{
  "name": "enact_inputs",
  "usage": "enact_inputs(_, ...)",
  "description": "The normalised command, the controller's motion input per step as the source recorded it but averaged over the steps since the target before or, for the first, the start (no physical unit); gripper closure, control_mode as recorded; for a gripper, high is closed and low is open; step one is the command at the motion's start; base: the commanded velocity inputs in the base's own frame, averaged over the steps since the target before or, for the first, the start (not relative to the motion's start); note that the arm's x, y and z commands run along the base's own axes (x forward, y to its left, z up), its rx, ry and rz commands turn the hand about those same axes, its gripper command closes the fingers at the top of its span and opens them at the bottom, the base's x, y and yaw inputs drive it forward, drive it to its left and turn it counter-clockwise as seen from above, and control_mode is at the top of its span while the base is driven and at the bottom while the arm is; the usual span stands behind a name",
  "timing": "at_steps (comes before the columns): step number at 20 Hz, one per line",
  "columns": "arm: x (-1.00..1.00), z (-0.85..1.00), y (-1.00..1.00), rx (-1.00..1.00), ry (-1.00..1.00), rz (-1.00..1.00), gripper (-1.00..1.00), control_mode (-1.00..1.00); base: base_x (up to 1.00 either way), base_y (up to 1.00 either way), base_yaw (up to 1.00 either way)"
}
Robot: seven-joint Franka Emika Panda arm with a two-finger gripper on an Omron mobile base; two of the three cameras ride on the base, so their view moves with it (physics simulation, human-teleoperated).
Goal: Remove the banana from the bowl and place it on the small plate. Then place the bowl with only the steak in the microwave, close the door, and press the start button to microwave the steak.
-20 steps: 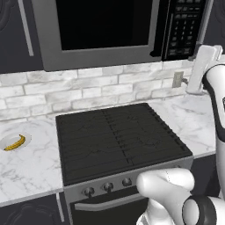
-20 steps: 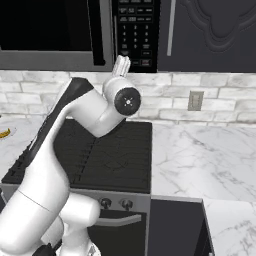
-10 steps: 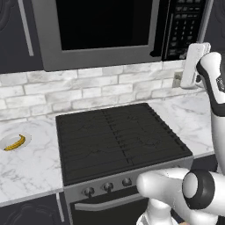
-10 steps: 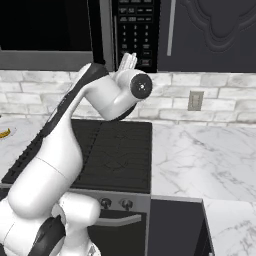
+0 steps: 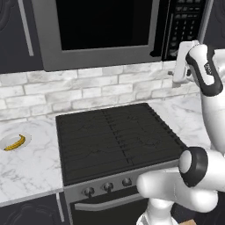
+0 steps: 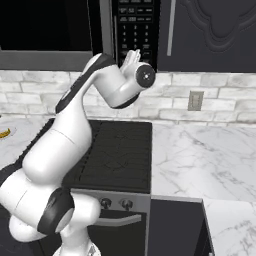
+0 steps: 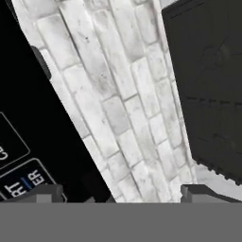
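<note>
We see the microwave (image 5: 101, 30) above the black stove (image 5: 116, 138), its door (image 5: 99, 33) closed flat, black keypad panel (image 5: 184, 26) at its right end. White brick backsplash (image 5: 88, 90) runs btwn them. Gripper (image 7: 120, 191) sits up near the keypad's lower edge, jaws spread wide, nothing btwn them; fingertips (image 7: 42, 193) show in hand view w/ key lettering close by. Banana (image 5: 15, 143) lies on the small plate (image 5: 5, 141), far left on the marble counter (image 5: 30, 171). Bowl & steak: can't tell.
</note>
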Motion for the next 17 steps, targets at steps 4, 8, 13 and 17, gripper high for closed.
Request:
enact_inputs(4,0.50,-0.06,-0.01,0.00,0.03,0.00,-1.00,-1.00,0.00,0.00,0.00)
enact_inputs(8,0.55,-0.15,-0.02,0.00,0.02,0.00,-1.00,-1.00,0.00,0.00,0.00)
enact_inputs(13,0.45,-0.32,0.00,0.00,0.00,0.00,-1.00,-1.00,0.00,0.00,0.00)
enact_inputs(17,0.25,-0.34,0.00,0.00,0.00,0.01,-1.00,-1.00,0.00,0.00,0.00)
